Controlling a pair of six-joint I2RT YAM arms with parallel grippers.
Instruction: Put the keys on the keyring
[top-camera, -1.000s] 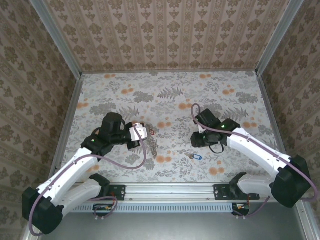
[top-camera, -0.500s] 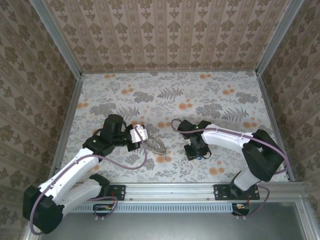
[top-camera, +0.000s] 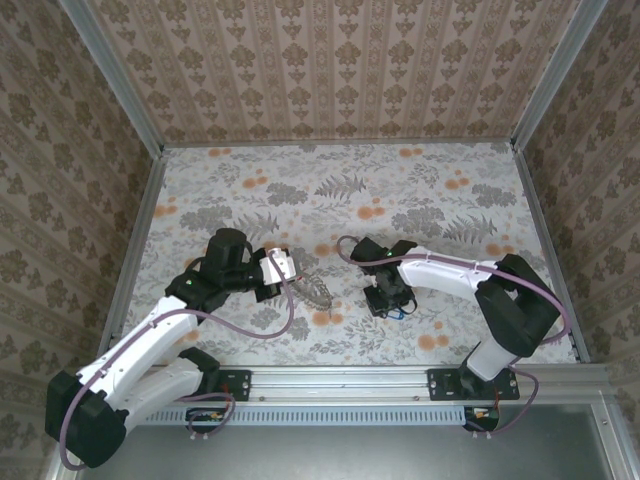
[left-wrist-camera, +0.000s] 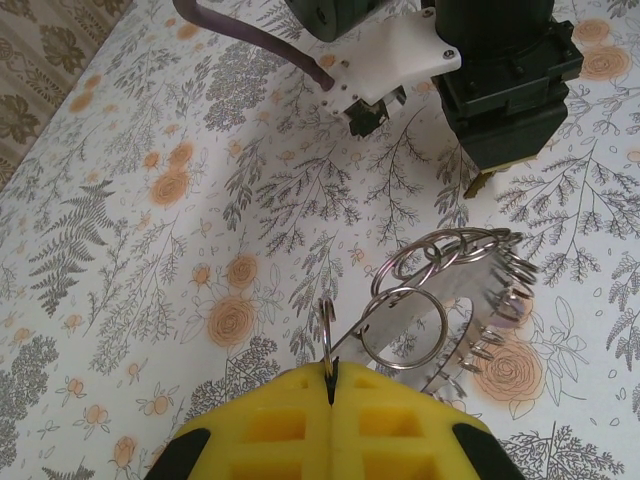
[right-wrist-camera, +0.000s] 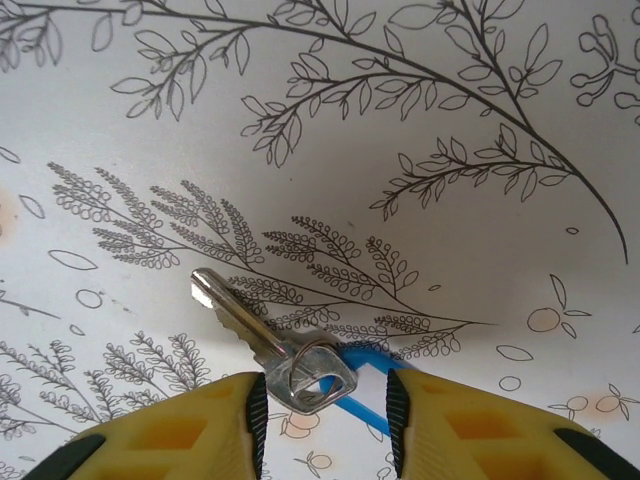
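Floral-print table covering (top-camera: 340, 190) lies under the right gripper (right-wrist-camera: 325, 400), grey ferns with orange blossoms. Beyond and beside it rise brown damask-patterned walls (top-camera: 330, 70) framed by aluminium corner posts (top-camera: 112, 75).

Since a second ago: right gripper (top-camera: 388, 303) goes from well clear of the blue-headed key (right-wrist-camera: 272, 345) to straddling it, one finger each side of the key's head, jaws apart, blade pointing past the fingertips. Keyring (top-camera: 316, 290), pinched in left gripper (left-wrist-camera: 330, 378), hangs further out from the fingers, more spread
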